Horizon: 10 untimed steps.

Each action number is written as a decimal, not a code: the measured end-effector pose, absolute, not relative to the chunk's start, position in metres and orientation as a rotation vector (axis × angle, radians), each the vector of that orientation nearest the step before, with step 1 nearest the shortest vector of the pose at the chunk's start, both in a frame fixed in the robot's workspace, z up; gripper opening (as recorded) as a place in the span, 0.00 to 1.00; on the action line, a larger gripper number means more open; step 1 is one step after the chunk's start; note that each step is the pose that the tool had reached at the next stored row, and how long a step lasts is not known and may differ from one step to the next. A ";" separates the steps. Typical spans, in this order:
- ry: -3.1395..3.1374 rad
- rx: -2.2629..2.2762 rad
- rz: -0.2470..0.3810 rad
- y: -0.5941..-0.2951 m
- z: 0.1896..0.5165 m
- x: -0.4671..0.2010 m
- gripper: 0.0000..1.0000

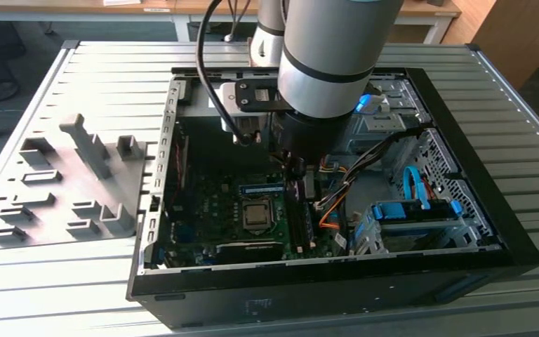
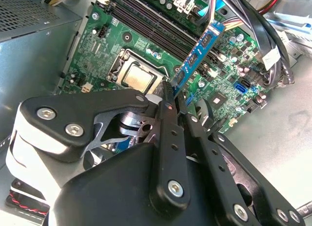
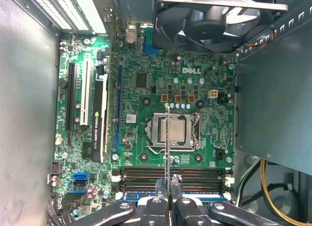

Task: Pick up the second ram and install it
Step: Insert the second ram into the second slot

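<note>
From the exterior view's left: gray holder (image 1: pixel 73 189), then the open case (image 1: pixel 344 295), where both wrist views show the gripper (image 2: pixel 173 97) clenched on the memory stick (image 2: pixel 200 50) above the board (image 2: pixel 97 46). We judge it light, stiff, fragile: pinch the flat faces at 1 end, gently.

1. The ribbed silvery metal table (image 1: pixel 504 112) has a dull sheen and long grooves.
2. The gray plastic holder blocks (image 1: pixel 96 154) look matt and smooth.
3. The black computer case (image 1: pixel 344 298) is matt outside, with bare gray sheet metal inside.
4. The green motherboard (image 3: pixel 146 104) is glossy, and its square processor lid (image 3: pixel 173 129) is satin silver metal.
5. The second ram (image 2: pixel 197 53), a thin blue board, carries a shiny blue-white label.
6. The gripper (image 2: pixel 174 97) is matt black with bright metal screws.
7. The silver-gray robot arm (image 1: pixel 330 56) looks smooth and faintly glossy.
</note>
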<state>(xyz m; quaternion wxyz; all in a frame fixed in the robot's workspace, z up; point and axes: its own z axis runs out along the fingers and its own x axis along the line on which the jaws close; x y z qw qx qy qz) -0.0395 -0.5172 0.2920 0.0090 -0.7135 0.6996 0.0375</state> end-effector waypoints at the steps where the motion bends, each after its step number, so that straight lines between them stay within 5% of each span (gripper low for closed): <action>1: 2.186 -2.228 0.117 -0.517 0.292 -0.039 0.14; 10: 2.312 -2.091 0.115 -0.517 0.292 -0.039 0.14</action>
